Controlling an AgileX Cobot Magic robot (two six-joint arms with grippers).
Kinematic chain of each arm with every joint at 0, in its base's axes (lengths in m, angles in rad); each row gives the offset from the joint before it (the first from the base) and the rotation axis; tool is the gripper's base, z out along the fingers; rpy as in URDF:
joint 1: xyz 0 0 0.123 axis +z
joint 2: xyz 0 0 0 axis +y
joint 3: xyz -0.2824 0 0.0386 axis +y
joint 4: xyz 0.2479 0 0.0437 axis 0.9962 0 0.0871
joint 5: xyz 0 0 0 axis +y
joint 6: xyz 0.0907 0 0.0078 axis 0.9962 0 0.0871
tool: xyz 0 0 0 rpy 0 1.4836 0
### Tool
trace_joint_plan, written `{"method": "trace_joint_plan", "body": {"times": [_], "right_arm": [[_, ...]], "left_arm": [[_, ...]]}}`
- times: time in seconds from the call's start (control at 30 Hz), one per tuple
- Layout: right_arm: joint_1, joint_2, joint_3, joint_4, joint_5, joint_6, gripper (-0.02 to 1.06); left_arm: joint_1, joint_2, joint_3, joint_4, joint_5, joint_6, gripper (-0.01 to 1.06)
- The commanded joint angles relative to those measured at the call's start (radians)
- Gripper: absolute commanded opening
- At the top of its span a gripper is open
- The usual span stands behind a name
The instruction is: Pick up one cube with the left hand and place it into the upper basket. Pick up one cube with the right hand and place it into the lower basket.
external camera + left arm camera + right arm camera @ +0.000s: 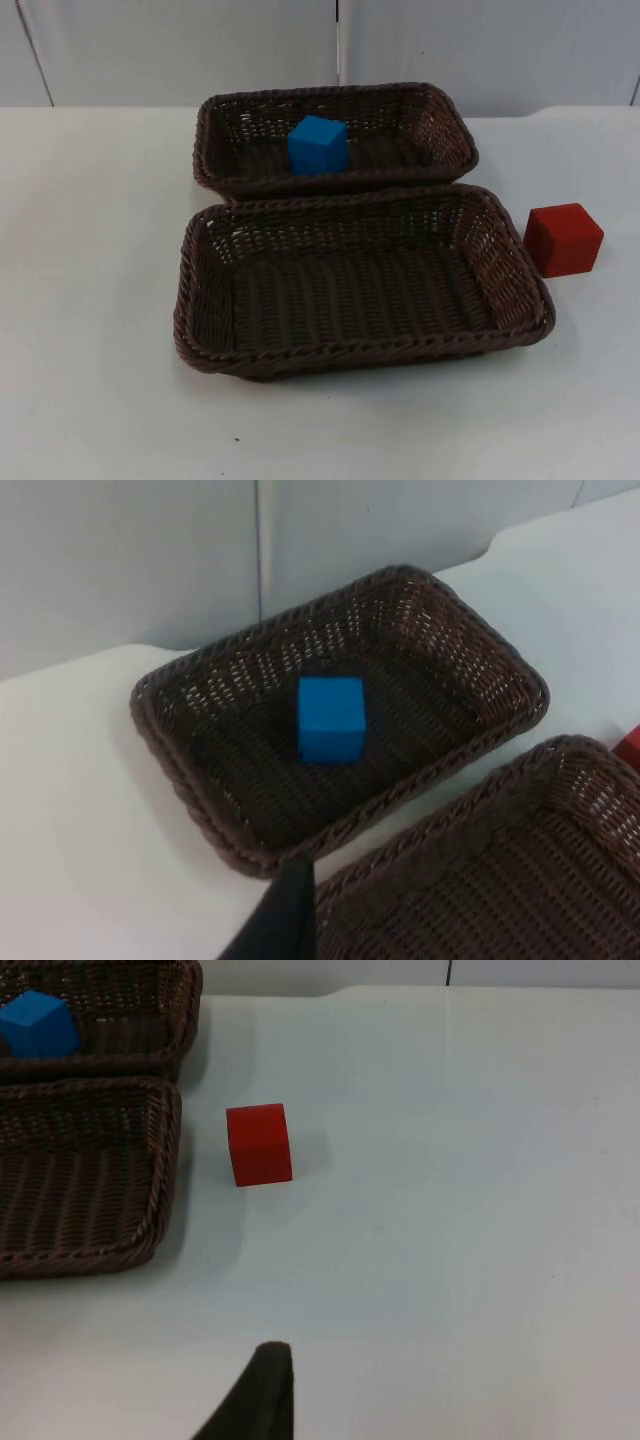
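Note:
A blue cube [318, 145] lies inside the upper brown wicker basket [330, 93], a little left of its middle. The lower basket [360, 355] holds nothing. On the white table just right of the lower basket sits a red cube [563, 239]. My left gripper [283, 925] hangs high in front of the two baskets, well apart from the blue cube [331, 718] and the upper basket [150, 720]. My right gripper [258, 1400] stands over bare table, a good way short of the red cube [259, 1144], touching nothing.
The two baskets stand close together, long sides nearly touching. A grey partition wall [180, 50] closes the table behind the upper basket. White table top [470, 1160] stretches on beyond and beside the red cube.

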Motion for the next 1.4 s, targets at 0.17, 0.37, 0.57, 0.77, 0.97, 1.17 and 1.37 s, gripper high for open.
{"method": "trace_joint_plan", "body": {"times": [0.17, 0.37, 0.57, 0.77, 0.97, 1.17, 1.37], "right_arm": [[-0.006, -0.002, 0.002, -0.003, -0.003, -0.004, 1.05], [-0.006, -0.002, 0.002, -0.001, -0.003, -0.004, 1.05], [-0.006, -0.002, 0.002, -0.001, -0.003, -0.004, 1.05], [-0.006, -0.002, 0.002, -0.001, -0.003, -0.004, 1.05], [-0.006, -0.002, 0.002, -0.001, -0.003, -0.004, 1.05], [-0.006, -0.002, 0.002, -0.001, -0.003, -0.004, 1.05], [-0.006, -0.002, 0.002, -0.001, -0.003, -0.004, 1.05]], "left_arm": [[0.001, -0.199, 0.179, 0.022, -0.025, -0.045, 0.95], [0.001, -0.301, 0.279, 0.024, -0.054, -0.085, 0.95], [0.001, -0.428, 0.376, 0.066, -0.033, -0.140, 0.95], [0.001, -0.548, 0.455, 0.074, -0.041, -0.152, 0.95], [0.001, -0.645, 0.484, 0.099, -0.023, -0.152, 0.95], [0.001, -0.691, 0.484, 0.101, -0.007, -0.152, 0.95], [0.001, -0.691, 0.484, 0.099, 0.005, -0.152, 0.95]]}}
